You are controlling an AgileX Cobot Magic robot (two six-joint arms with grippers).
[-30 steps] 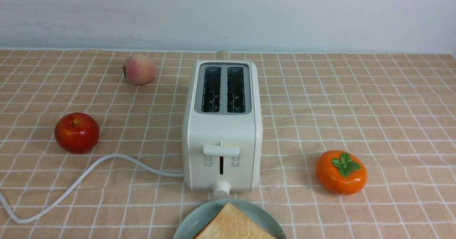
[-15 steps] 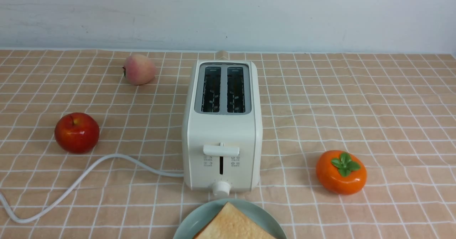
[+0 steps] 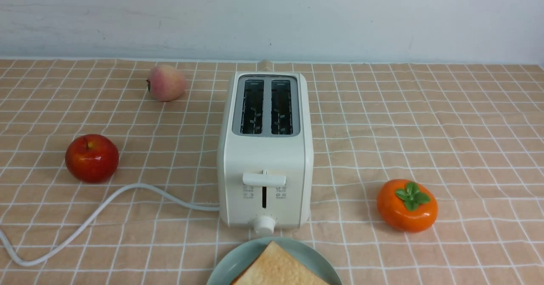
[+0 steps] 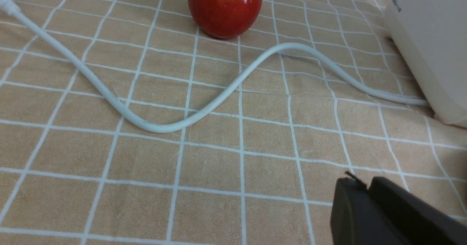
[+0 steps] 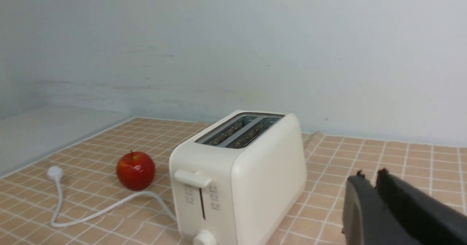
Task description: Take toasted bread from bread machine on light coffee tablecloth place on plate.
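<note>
- With both slots of the bread machine (image 3: pixel 265 149) showing nothing but bare wire, no bread is left to lift out of it.
- Toasted bread (image 3: pixel 278 268) lies flat on the plate (image 3: pixel 238 261), right at the front view's near edge; one slice shows, and whether a second sits under it I cannot tell, the frame cuts it off.
- Left gripper (image 4: pixel 366 186): jaws drawn nearly together, only a thin slit between them, nothing held. It hangs low over the light coffee tablecloth (image 3: pixel 425 119) on the bench.
- Ahead of that left gripper runs the white cord (image 4: pixel 204 111), with the red apple (image 4: pixel 225 7) further beyond it and the bread machine's side wall off to one flank.
- Right gripper (image 5: pixel 369 181): same story, jaws almost together and empty. It sits clear of the bread machine, which stands well apart ahead of it, lever up.
- Neither gripper shows in the front view, so both are back on the near side.
- Peach (image 3: pixel 166 82) and persimmon (image 3: pixel 407 205) sit well apart from everything, plainly bystanders.
- My read: the lifting and placing look done, or very nearly; what remains, if anything, is only parking the arms.
</note>
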